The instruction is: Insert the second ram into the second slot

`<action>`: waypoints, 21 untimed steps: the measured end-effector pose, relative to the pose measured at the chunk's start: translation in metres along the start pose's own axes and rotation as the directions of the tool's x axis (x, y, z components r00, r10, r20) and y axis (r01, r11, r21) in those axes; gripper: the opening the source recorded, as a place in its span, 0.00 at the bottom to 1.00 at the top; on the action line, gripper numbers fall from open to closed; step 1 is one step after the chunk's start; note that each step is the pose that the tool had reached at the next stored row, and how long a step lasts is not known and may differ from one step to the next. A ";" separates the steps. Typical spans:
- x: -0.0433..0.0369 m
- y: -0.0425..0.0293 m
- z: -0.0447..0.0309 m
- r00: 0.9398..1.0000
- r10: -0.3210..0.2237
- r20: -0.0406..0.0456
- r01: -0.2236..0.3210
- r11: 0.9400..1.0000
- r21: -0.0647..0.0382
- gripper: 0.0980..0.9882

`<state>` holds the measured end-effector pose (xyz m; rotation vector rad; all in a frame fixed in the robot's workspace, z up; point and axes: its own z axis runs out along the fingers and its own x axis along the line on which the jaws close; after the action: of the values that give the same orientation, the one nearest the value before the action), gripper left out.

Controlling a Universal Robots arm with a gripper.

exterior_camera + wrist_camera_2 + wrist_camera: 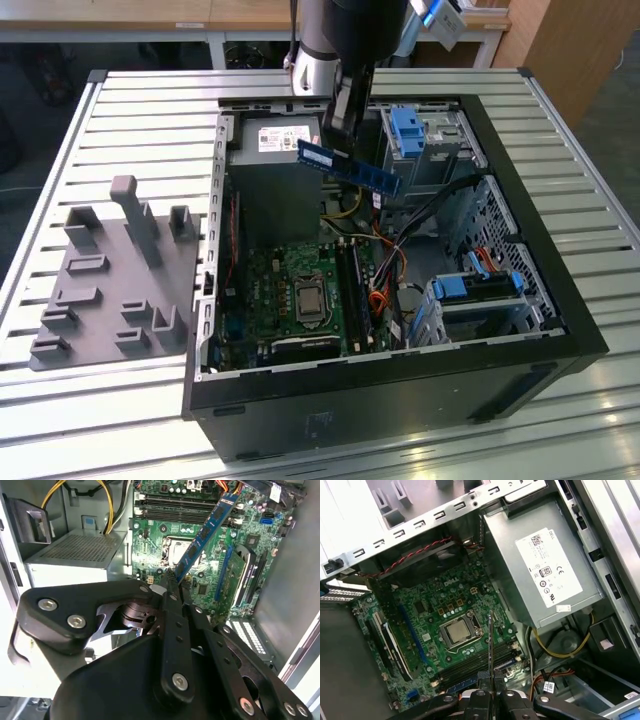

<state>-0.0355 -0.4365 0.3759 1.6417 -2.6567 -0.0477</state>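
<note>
My gripper is shut on the second ram, a thin blue stick with dark chips, and holds it in the air above the open computer case. The stick hangs tilted over the power supply's edge, well above the motherboard. In the second wrist view the black fingers clamp one end of the ram, which points toward the long dark memory slots. In the first wrist view the ram shows edge-on above the gripper, with the slots just beside it.
The grey power supply lies at the case's back. The CPU socket sits next to the slots. Blue drive brackets and loose cables crowd the exterior view's right. A grey fixture plate lies beside the case.
</note>
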 end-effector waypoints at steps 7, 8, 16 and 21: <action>0.0000 0.0000 0.0000 0.999 0.040 0.001 -0.040 0.999 0.000 0.04; 0.0000 0.0000 0.0000 0.999 0.045 0.001 -0.045 0.999 0.001 0.04; 0.0000 0.0000 0.0000 0.996 0.090 0.002 -0.090 0.996 0.001 0.04; 0.0000 0.0000 0.0000 0.993 0.118 0.002 -0.118 0.993 0.001 0.04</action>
<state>-0.0355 -0.4365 0.3759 1.4821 -2.7496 -0.0461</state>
